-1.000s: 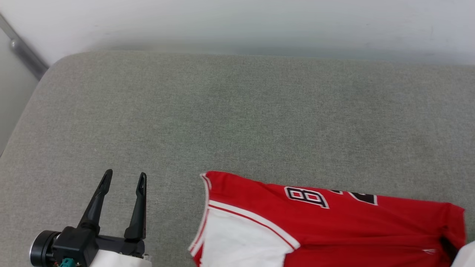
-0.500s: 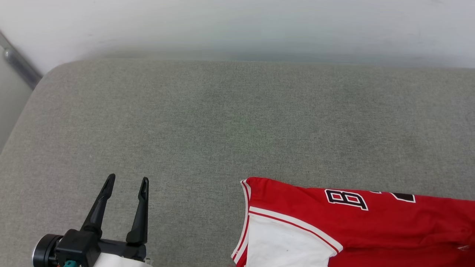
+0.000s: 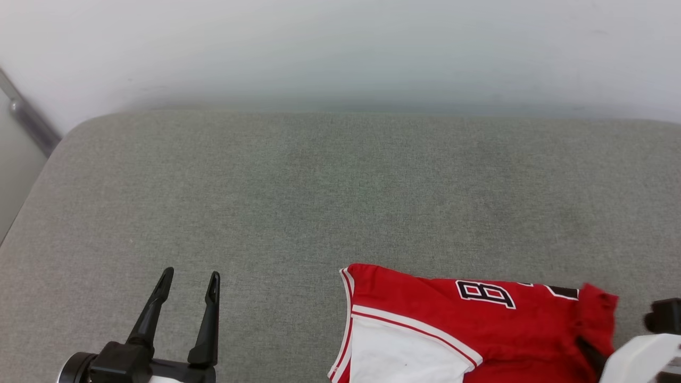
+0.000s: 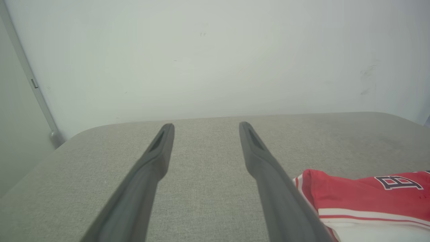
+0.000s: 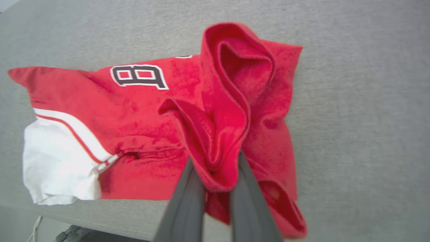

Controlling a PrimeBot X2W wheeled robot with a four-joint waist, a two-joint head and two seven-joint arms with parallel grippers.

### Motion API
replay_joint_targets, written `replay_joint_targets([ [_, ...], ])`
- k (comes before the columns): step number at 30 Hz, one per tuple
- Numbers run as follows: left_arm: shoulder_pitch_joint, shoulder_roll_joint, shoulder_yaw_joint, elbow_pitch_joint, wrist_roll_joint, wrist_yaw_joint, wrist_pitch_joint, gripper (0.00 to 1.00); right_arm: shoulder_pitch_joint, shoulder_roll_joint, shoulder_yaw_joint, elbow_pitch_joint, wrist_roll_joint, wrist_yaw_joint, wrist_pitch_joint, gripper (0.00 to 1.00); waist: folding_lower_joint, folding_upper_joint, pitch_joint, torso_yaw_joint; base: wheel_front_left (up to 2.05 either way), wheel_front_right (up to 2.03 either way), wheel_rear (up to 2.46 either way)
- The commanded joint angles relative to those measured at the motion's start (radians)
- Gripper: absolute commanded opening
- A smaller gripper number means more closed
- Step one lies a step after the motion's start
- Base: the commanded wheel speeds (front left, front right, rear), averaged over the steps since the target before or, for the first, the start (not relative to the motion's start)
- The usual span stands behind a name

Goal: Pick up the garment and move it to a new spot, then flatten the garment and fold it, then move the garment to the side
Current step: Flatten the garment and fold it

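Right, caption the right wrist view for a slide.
Right claw pinches a bunched fold of the red shirt on a grey cushion.

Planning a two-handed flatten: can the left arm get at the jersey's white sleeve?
Probably yes: the left tool is open, and only bare grey cushion lies between it and the white sleeve.

Garment (image 5: 141,114), red chest cloth: one printed character (image 5: 139,76), squared block type, black and white strokes with red showing in the two counters. It reads as "B" or "8", and the type does not show which.

Right wrist view: the mark sits toward 10 o'clock in the frame. Head view: the same mark lies toward 4 o'clock. Left wrist view: toward 4 o'clock, at the frame edge.

Second character (image 3: 563,291), just beside the first at its 3 o'clock in the head view: mostly hidden under a fold of cloth, unreadable.
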Motion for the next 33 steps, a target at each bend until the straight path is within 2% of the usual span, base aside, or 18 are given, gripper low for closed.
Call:
replay_joint_targets([
  [1,0.012,-0.003,-0.002,0.002,-0.001,-0.001,-0.002,1.0,0.017,0.03,0.033,-0.034,0.024,0.0,0.022,0.0,-0.0001,0.0,-0.009,0.0,0.0,0.0,0.0],
  [6,0.019,0.0,-0.013,0.005,-0.004,-0.001,-0.002,1.0,0.007,0.093,0.118,-0.098,0.091,0.0,0.076,0.0,-0.0001,0.0,-0.022,0.01,0.0,0.0,0.0],
  [11,0.026,0.004,-0.015,0.003,-0.009,-0.001,-0.002,1.0,-0.013,0.111,0.193,-0.105,0.177,0.0,0.098,0.0,-0.0001,0.0,-0.024,0.028,0.0,0.0,0.0],
  [16,0.025,0.008,-0.018,0.007,-0.008,-0.001,-0.002,1.0,-0.037,0.112,0.271,-0.046,0.283,0.0,0.043,0.0,-0.0001,0.0,-0.019,0.049,0.0,0.0,0.0],
  [24,0.012,0.017,-0.023,0.01,-0.01,-0.001,-0.002,1.0,-0.102,0.112,0.403,0.081,0.331,0.0,-0.062,0.0,-0.0001,0.0,-0.006,0.077,0.0,0.0,0.0],
  [33,0.002,0.021,-0.022,0.013,-0.013,-0.001,-0.002,1.0,-0.167,0.112,0.454,0.209,0.315,0.0,-0.148,0.0,-0.0001,0.0,0.012,0.095,0.0,0.0,0.0],
])
